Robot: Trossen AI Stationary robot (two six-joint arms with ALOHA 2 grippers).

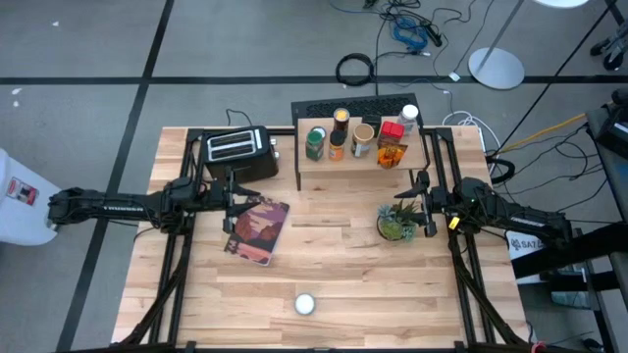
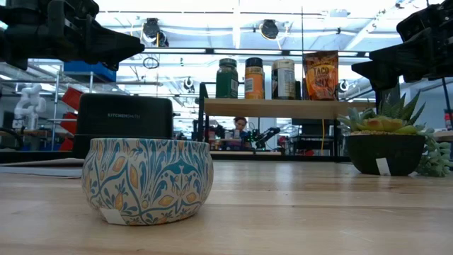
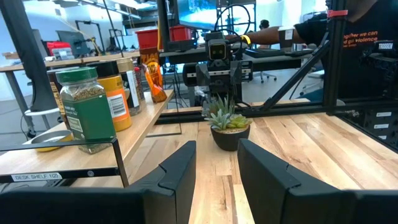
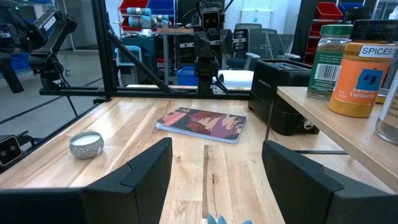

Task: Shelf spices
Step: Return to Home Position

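Observation:
Several spice jars (image 1: 339, 137) and an orange pouch (image 1: 391, 155) stand on the shelf's light wooden top (image 1: 358, 169) at the table's far side. In the low view they stand in a row (image 2: 255, 78). The left wrist view shows the green-labelled jar (image 3: 84, 109) closest. A small round patterned tin with a white top (image 1: 305, 304) (image 2: 147, 180) sits on the table near its front edge. My left gripper (image 1: 235, 201) (image 3: 216, 149) hovers open beside the toaster, over the book's far end. My right gripper (image 1: 422, 206) (image 4: 216, 146) hovers open by the potted plant. Neither has anything between its fingers.
A black two-slot toaster (image 1: 235, 149) stands left of the shelf. A reddish book (image 1: 257, 229) lies flat below my left gripper. A potted green plant (image 1: 397, 221) stands right of centre. Black frame rails (image 1: 167, 284) run along both table sides. A person works beyond the table (image 3: 323, 31).

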